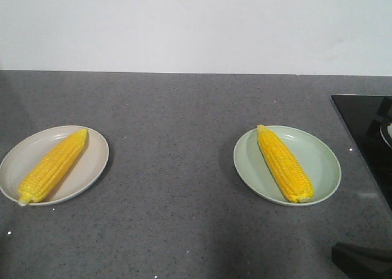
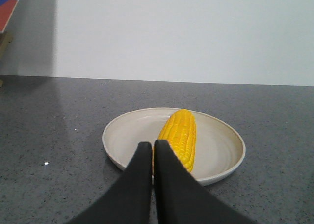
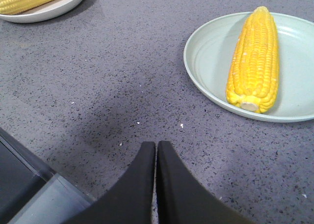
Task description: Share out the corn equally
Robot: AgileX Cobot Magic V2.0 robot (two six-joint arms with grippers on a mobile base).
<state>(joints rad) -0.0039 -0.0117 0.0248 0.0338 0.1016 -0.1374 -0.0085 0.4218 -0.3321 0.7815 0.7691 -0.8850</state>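
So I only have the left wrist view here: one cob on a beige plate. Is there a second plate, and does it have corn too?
Observer: Yes. The front view shows a pale green plate to the right of the beige plate, holding one cob.
Operator: Any loose corn on the counter?
Observer: None in view. The only other cob is the one on the beige plate, so it is one each.
Operator: What is the right gripper doing?
Observer: The right gripper is shut and holds nothing, over bare grey counter, short of the green plate.
Operator: And mine?
Observer: The left gripper is shut too.
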